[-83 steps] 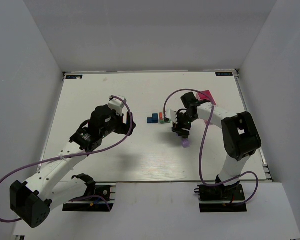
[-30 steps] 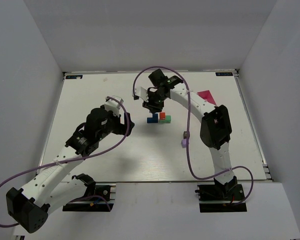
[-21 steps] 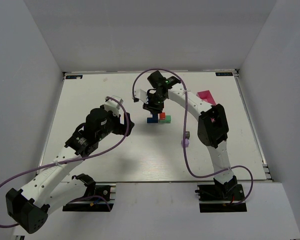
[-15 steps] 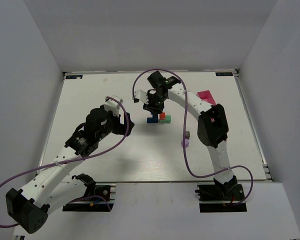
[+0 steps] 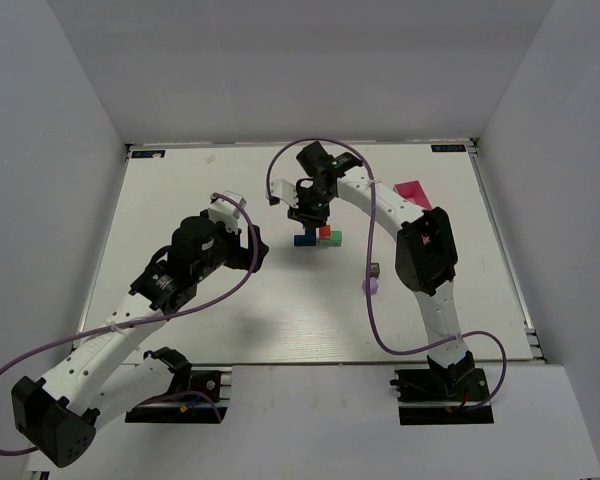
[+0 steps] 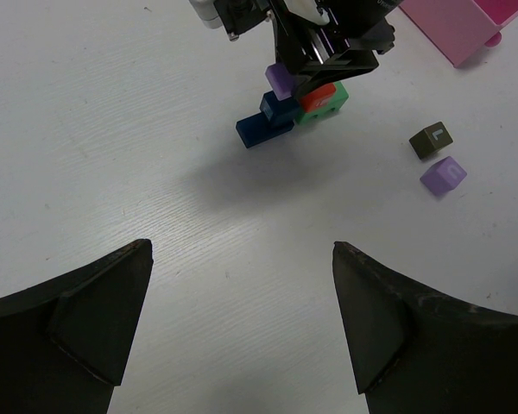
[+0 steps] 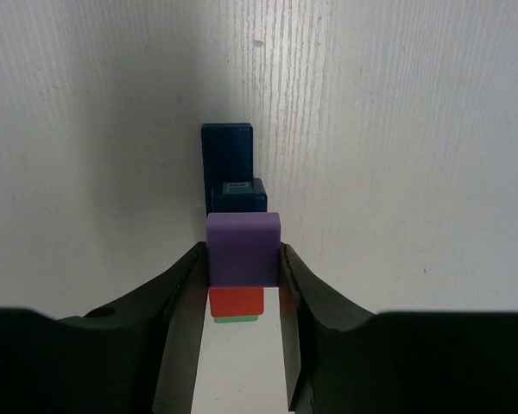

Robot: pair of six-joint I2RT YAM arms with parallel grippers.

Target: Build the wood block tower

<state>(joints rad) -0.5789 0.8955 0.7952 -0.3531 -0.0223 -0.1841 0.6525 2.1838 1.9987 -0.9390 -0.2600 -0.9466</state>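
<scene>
Two loose pieces, a dark block (image 6: 432, 141) and a lilac block (image 6: 442, 175), lie on the worktop (image 5: 180, 200) apart from the cluster. There our right gripper (image 5: 310, 212) pinches a purple block (image 7: 243, 248) low over the blue blocks (image 7: 227, 155) and the red block (image 7: 236, 304), which sits on a green block (image 6: 332, 105). We cannot tell if it touches yet. Our left gripper (image 6: 242, 259) hangs spread and empty. We judge the risk to be a skewed release: set straddling the uneven tops, or dragged as the gripper opens, the purple block could tip and scatter the stack.
</scene>
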